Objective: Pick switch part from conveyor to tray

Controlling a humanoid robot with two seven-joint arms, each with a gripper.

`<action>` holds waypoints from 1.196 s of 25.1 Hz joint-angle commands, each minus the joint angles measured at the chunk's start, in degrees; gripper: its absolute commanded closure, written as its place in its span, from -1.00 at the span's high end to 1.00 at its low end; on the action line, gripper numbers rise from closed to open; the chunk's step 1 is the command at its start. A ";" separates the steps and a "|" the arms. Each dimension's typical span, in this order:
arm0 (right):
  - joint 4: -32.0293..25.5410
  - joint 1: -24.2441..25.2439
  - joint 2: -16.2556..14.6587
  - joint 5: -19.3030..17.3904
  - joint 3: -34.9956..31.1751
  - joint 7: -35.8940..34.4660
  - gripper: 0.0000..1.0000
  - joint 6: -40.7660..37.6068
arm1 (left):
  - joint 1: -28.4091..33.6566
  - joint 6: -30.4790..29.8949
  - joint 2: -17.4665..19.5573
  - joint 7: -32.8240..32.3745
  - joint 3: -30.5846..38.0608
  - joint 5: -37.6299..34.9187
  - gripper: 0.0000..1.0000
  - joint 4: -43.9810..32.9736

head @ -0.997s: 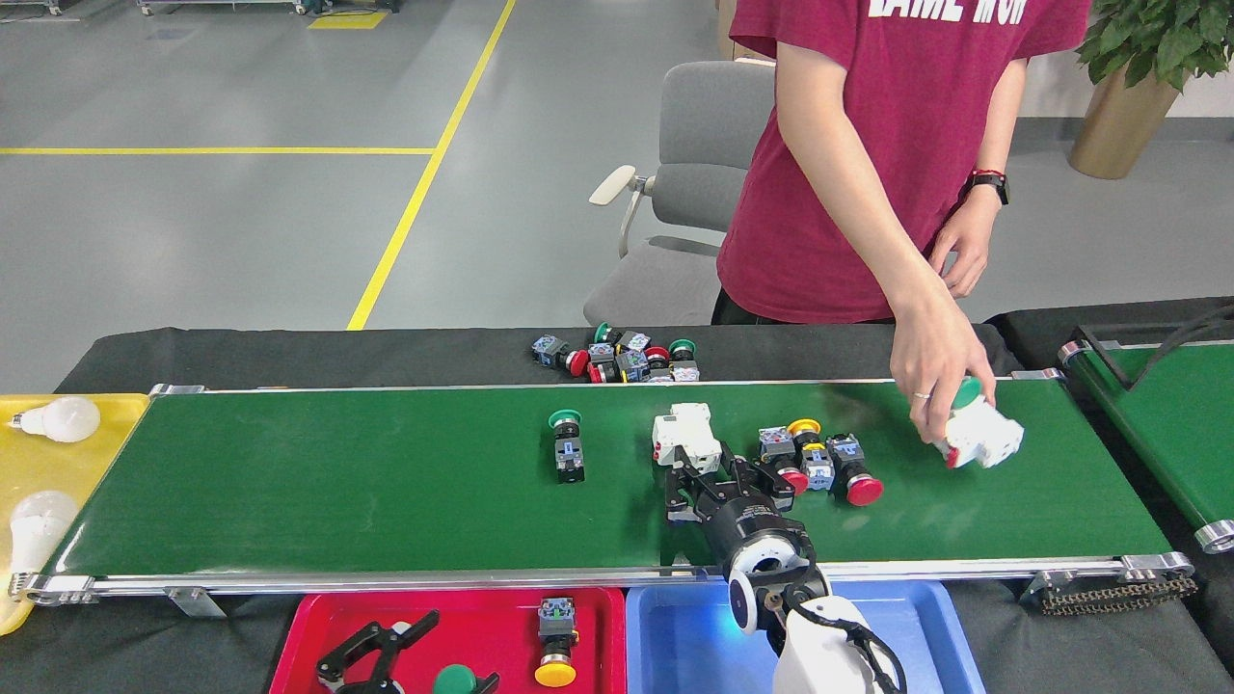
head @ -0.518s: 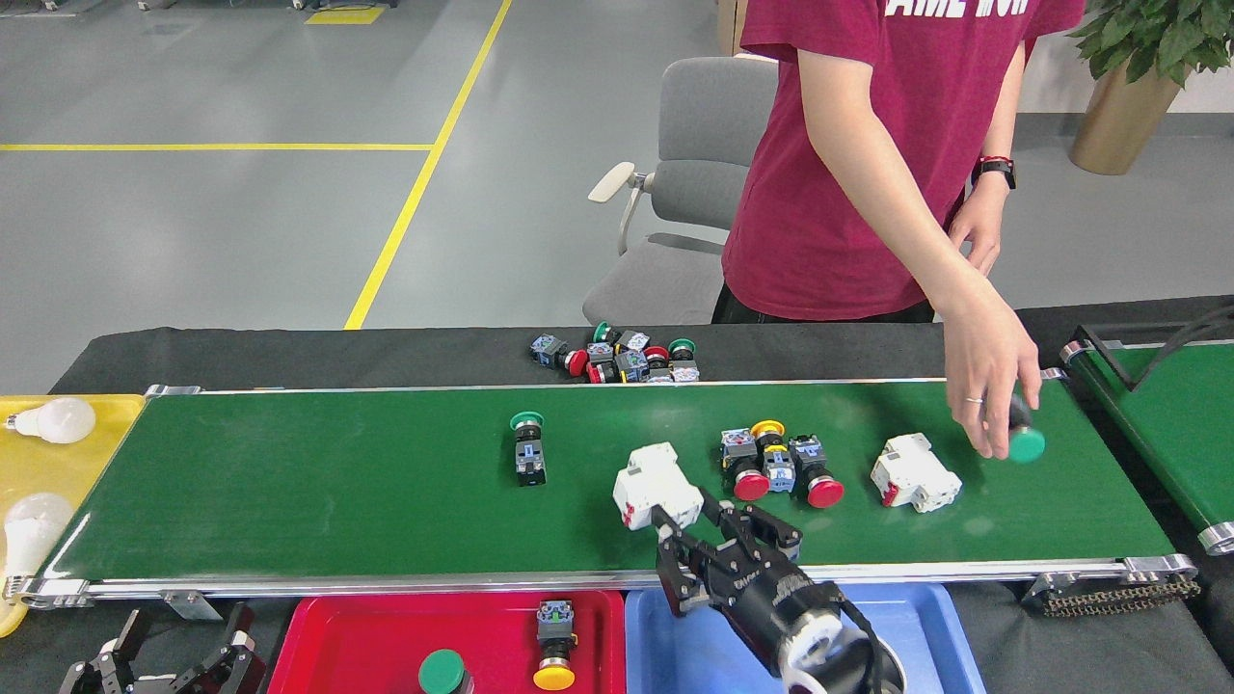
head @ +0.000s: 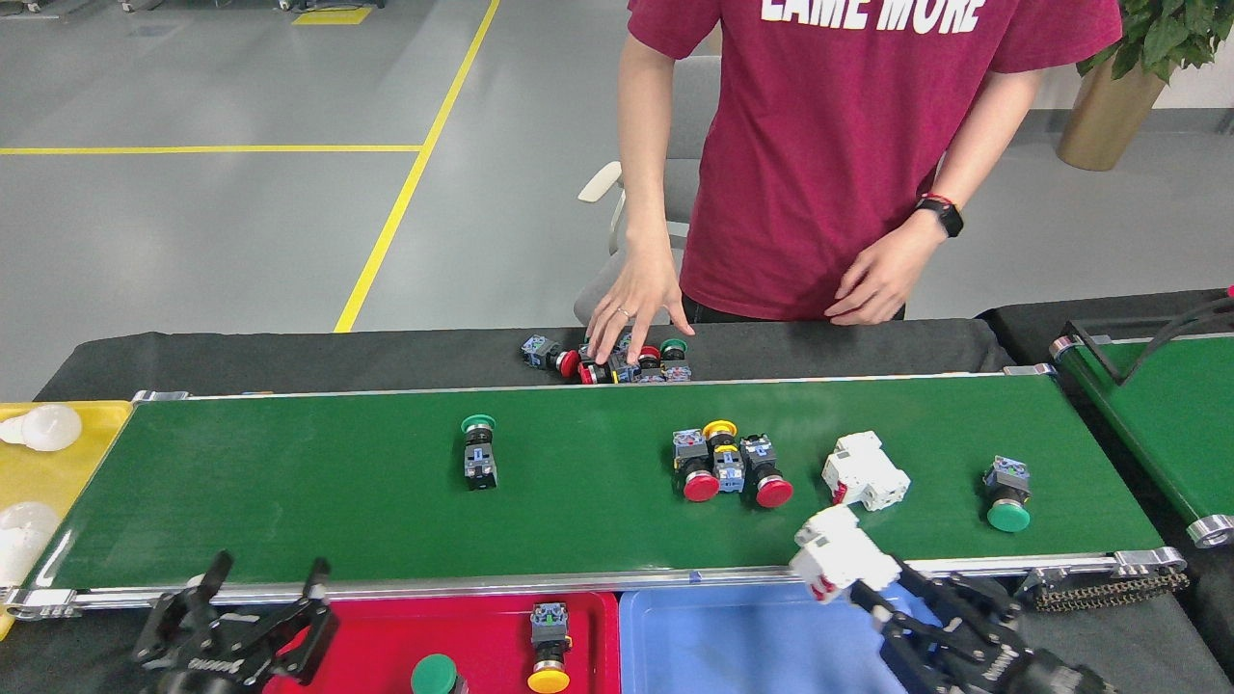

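**A:** Where's your right gripper?

**B:** Low at five o'clock, over the near rail of the conveyor, above the blue tray. My fingers are clamped on a white switch part. It's held up in the air, tilted, its far end over the belt's near edge.

**A:** And the left?

**B:** Left gripper sits at seven o'clock, just below the rail, beside the red tray. Fingers spread wide, nothing between them.

**A:** What's on the belt?

**B:** A second white part lies at three o'clock from centre, just beyond the one I hold. Further right, near the belt's end, a green button lies alone. Left of the white part, a trio touching each other: two red caps and a yellow one. Well apart at nine o'clock from them, a green-capped switch lies by itself.

**A:** The trays?

**B:** Red tray holds a yellow-capped switch and a green cap. The blue tray's bare floor shows.

**A:** Anyone there?

**B:** A person at twelve o'clock, behind the belt. One hand has fingers down on a pile of switches on the black cloth. The other hand hangs at the waist. Bulbs lie in a yellow tray at nine o'clock.
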 commanded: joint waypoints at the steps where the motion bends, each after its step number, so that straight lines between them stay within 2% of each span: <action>1: -0.63 0.52 -1.05 -0.96 -1.40 0.53 -0.54 -1.01 | -3.54 2.52 -1.30 -4.38 -3.14 -0.70 1.00 1.70; 3: 0.78 0.78 -1.40 -0.87 -1.58 0.62 -0.53 -1.01 | -7.85 3.92 -2.18 -7.37 -4.20 -0.79 1.00 5.31; 6: 1.48 2.72 -1.84 -0.25 -1.49 0.71 -0.53 -1.01 | -11.54 4.19 -2.26 -8.07 -4.29 -0.70 1.00 9.61; 14: 2.44 5.97 -1.58 0.10 -3.77 1.41 -0.48 -1.01 | -14.00 4.36 -2.35 -8.16 -4.46 -1.14 1.00 12.25; 17: 3.68 6.32 -0.87 2.65 -3.77 1.41 -0.41 -1.01 | -15.76 5.07 -2.88 -8.16 -4.64 -1.49 1.00 14.89; 18: 3.94 6.32 -0.52 3.17 -3.77 1.41 -0.27 -1.01 | -16.64 6.03 -2.79 -8.16 -5.25 -2.28 0.99 16.38; 19: 4.29 6.32 -0.17 3.26 -3.77 1.32 -0.04 -1.01 | -17.43 6.82 -2.70 -8.07 -5.69 -2.90 0.99 17.44; 20: 4.56 6.23 0.45 3.26 -3.77 1.32 0.54 -1.01 | -18.22 7.88 -2.53 -7.90 -6.13 -3.60 0.98 18.93; 21: 4.38 6.06 1.59 3.17 -3.86 1.32 0.85 -1.01 | -18.84 8.76 -2.35 -7.90 -6.31 -4.04 0.98 19.98; 23: 3.68 5.71 2.20 2.91 -3.86 1.32 0.93 -1.01 | -19.63 9.72 -2.09 -7.81 -6.31 -4.13 0.93 21.30; 24: 3.41 5.44 2.29 2.91 -3.86 1.32 0.93 -1.01 | -20.42 10.34 -2.09 -7.72 -6.31 -4.22 0.81 21.92; 25: 3.32 5.18 2.47 2.91 -3.86 1.32 0.94 -1.01 | -20.95 11.22 -2.00 -7.72 -6.40 -4.13 0.59 22.53; 26: 2.80 4.83 2.99 2.82 -3.77 1.32 0.94 -1.01 | -21.56 12.18 -1.91 -7.72 -6.31 -4.22 0.26 23.67; 27: 2.01 4.48 3.61 2.82 -3.77 1.24 0.93 -1.01 | -22.18 12.80 -1.91 -7.46 -6.31 -4.13 0.00 24.64; 30: -0.37 2.54 7.30 2.56 -5.00 0.97 0.91 -1.01 | -23.58 14.91 -1.74 -3.16 -6.13 -4.13 -0.46 27.72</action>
